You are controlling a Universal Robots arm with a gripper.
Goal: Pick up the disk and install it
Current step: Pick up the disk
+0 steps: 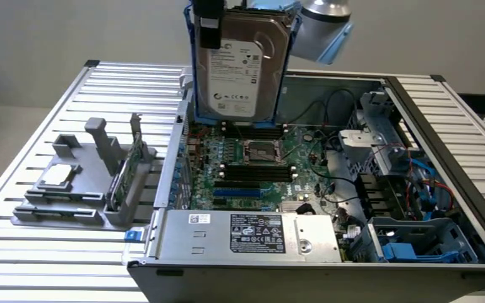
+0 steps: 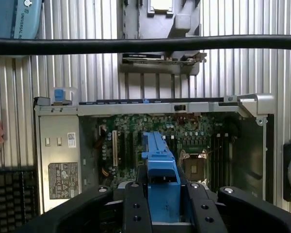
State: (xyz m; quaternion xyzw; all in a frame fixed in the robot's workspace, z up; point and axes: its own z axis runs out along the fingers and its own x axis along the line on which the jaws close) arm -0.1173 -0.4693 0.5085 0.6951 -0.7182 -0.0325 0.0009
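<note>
The disk (image 1: 242, 66), a silver-grey hard drive with a white label and blue rails, hangs upright above the far side of the open computer case (image 1: 444, 126). My gripper (image 1: 244, 6) holds it from above by its top edge. In the wrist view the black fingers (image 2: 136, 208) are shut on either side of the disk's blue rail (image 2: 157, 155). The motherboard (image 2: 194, 136) lies below it.
Inside the case are the motherboard (image 1: 259, 164), a power supply (image 1: 251, 233) at the near side and a blue-lined drive bay (image 1: 411, 243) at the exterior view's right. A grey fixture (image 1: 74, 183) on the slatted table holds a processor chip (image 1: 60, 177) and a green card (image 1: 120, 177). A black cable (image 2: 145, 44) crosses the wrist view.
</note>
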